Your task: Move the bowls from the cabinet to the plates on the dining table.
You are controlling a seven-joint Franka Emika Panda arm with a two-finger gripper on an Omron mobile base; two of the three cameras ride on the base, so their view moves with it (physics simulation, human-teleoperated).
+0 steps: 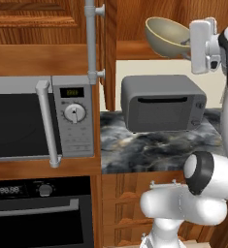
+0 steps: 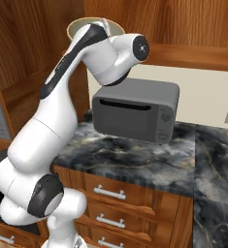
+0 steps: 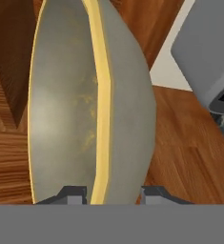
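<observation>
My gripper [image 1: 187,42] is shut on the rim of one bowl [image 1: 165,35], grey-olive outside with a pale yellow rim, and holds it somewhat tilted in the air. In the hand view the bowl [image 3: 85,105] seems to stand on edge, its wall pinched at my gripper [image 3: 114,194] between the two fingertips. From the right base view the bowl [image 2: 79,25] peeks out behind my upper arm. The bowl hangs in front of the reddish-brown cabinet [image 1: 135,48], beside its open door [image 1: 110,53] with a long silver handle [image 1: 91,38]. The plates and the dining table are out of view.
A grey toaster oven [image 1: 163,102] stands on a small marbled counter [image 1: 149,150] right under the bowl. A microwave [image 1: 38,118] and a black oven [image 1: 38,213] sit to the left. Wooden drawers [image 2: 115,193] run below the counter.
</observation>
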